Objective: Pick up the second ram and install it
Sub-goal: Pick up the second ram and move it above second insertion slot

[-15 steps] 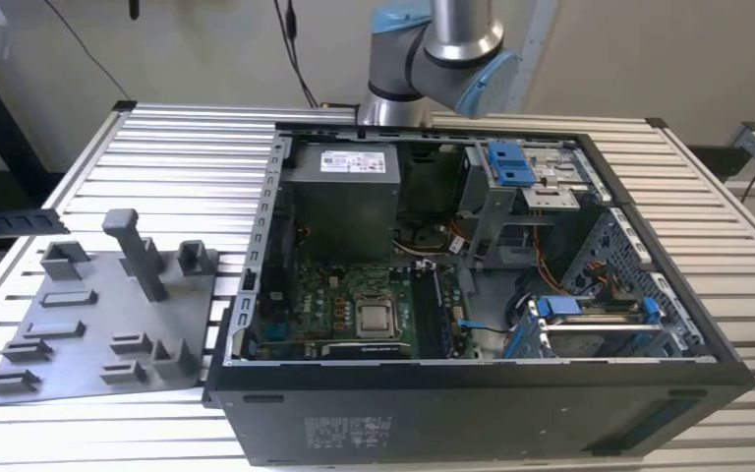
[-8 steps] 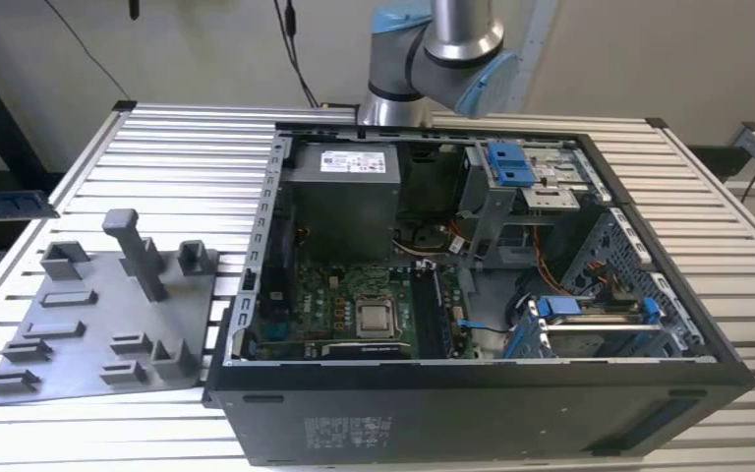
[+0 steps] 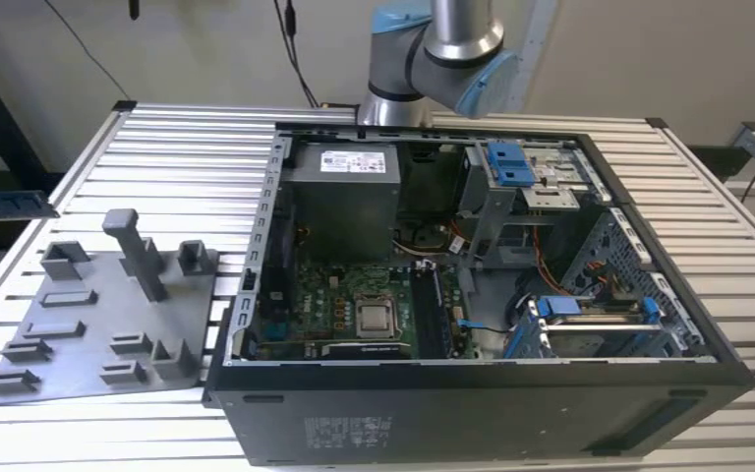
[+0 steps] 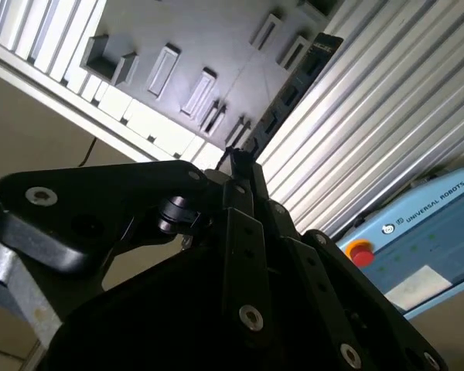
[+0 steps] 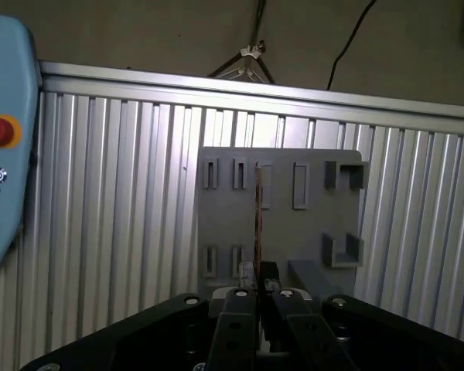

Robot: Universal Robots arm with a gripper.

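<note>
The end effector (image 5: 257, 272) has its two dark fingers (image 5: 236, 309) pressed together on the second ram (image 5: 257, 209), a long, thin, flat dark stick. In the second wrist view the row of black chips on the second ram (image 4: 290, 93) shows, and the stick juts out sideways from the end effector (image 4: 236, 158). The fingers pinch its flat sides near one end, which I think keeps it straight and stops it from tipping. The stick hangs in the air over the grey plastic plate with posts and slots (image 5: 224, 224) and looks apart from it. That plate lies flat on the ribbed silver metal worktop (image 5: 116, 193), and its slots probably keep the sticks standing on edge so they are easy to grab. In the exterior view, the big black computer case (image 3: 483, 413) lies open on its side just beside the plate (image 3: 89, 324), so its green board (image 3: 338, 305) faces up and can be reached from above.
</note>
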